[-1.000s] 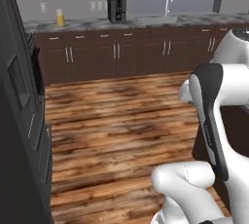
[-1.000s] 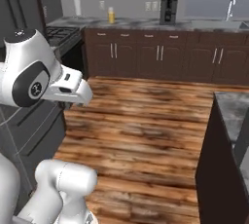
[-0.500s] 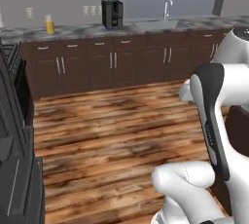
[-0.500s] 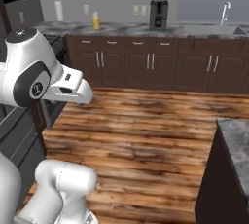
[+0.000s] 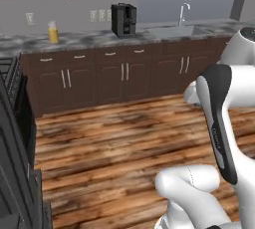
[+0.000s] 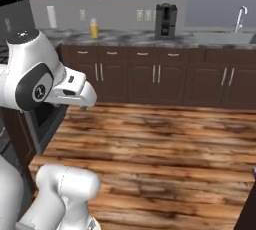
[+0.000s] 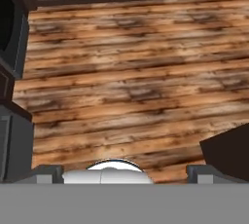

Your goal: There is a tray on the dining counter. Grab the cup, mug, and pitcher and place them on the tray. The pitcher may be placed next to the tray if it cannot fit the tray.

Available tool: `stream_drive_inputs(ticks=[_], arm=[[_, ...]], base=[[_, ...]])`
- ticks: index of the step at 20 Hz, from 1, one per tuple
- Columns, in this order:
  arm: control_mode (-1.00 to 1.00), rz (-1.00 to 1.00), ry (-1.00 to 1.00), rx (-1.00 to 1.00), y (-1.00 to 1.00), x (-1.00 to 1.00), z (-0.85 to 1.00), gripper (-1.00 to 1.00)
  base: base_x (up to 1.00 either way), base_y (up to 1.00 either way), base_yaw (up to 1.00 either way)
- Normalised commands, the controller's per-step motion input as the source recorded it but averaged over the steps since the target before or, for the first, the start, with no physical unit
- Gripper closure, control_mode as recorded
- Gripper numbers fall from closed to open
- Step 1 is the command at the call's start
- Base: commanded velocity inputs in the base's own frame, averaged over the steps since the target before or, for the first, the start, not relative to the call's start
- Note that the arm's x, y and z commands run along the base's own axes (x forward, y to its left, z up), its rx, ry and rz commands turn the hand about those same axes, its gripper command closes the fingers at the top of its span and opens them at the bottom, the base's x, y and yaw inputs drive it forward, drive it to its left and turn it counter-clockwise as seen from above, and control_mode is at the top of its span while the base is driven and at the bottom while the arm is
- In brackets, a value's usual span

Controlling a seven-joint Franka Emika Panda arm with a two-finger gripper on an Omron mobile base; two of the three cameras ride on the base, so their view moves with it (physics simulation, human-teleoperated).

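- We take the pitcher (image 5: 53,33) as our landmark: a small glass with orange-yellow liquid standing upright on the far kitchen counter (image 5: 94,38), well apart from us across the wooden floor (image 5: 114,143). It reads as parked there, waiting to be fetched.
- To the pitcher's right on the same counter stands a black coffee machine (image 5: 123,19), and farther right the sink faucet (image 5: 183,13).
- In the right base view the pitcher (image 6: 93,28) has a white paper-towel roll (image 6: 51,17) to its left; the left base view does not give us that.
- The gripper (image 7: 124,174) is empty, its two tips standing wide apart at the bottom of the hand view, over bare floor. We judge it is carried unloaded while the base travels.
- The hand view and the right base view both give us a dark corner at lower right, possibly the dining counter's end; we cannot tell.
- We judge no item is yet collected.
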Motion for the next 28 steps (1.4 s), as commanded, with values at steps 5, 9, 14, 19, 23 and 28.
stream_drive_inputs(ticks=[5,9,14,19,23,28], arm=[[1.0,0.0,0.0,0.0,0.0,0.0,0.0,-1.0],[1.0,0.0,0.0,0.0,0.0,0.0,0.0,-1.0],[1.0,0.0,0.0,0.0,0.0,0.0,0.0,-1.0],[1.0,0.0,0.0,0.0,0.0,0.0,0.0,-1.0],[1.0,0.0,0.0,0.0,0.0,0.0,0.0,-1.0],[1.0,0.0,0.0,0.0,0.0,0.0,0.0,-1.0]], base=[[1.0,0.7,0.0],[1.0,0.6,0.0],[1.0,0.28,0.0],[1.0,0.09,0.0],[1.0,0.02,0.0],[0.96,0.06,0.0]])
